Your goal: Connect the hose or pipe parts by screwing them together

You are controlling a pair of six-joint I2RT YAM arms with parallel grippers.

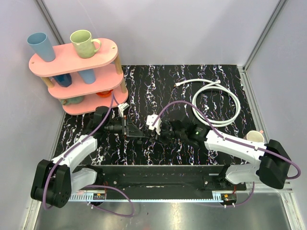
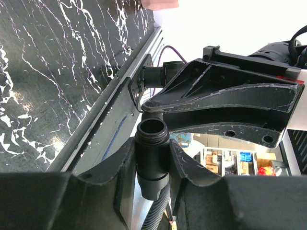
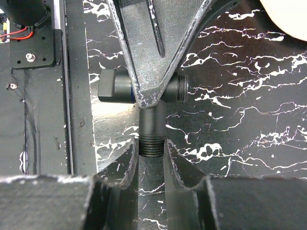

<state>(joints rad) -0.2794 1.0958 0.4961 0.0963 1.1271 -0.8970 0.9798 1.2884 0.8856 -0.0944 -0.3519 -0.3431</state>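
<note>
Left gripper (image 2: 152, 152) clamped on the body of a black valve. The valve's open mouth sits just beside the right arm's finger. Right gripper (image 3: 151, 155) pinched on the threaded stem of the same black valve (image 3: 151, 120): knob one side, threaded port the other, left arm's finger crossing its body. The valve is up over the table (image 1: 192, 76), centre front. White hose (image 1: 238, 108) lies coiled far right, well apart. Pink shelf (image 1: 72, 60) with cups far left.
</note>
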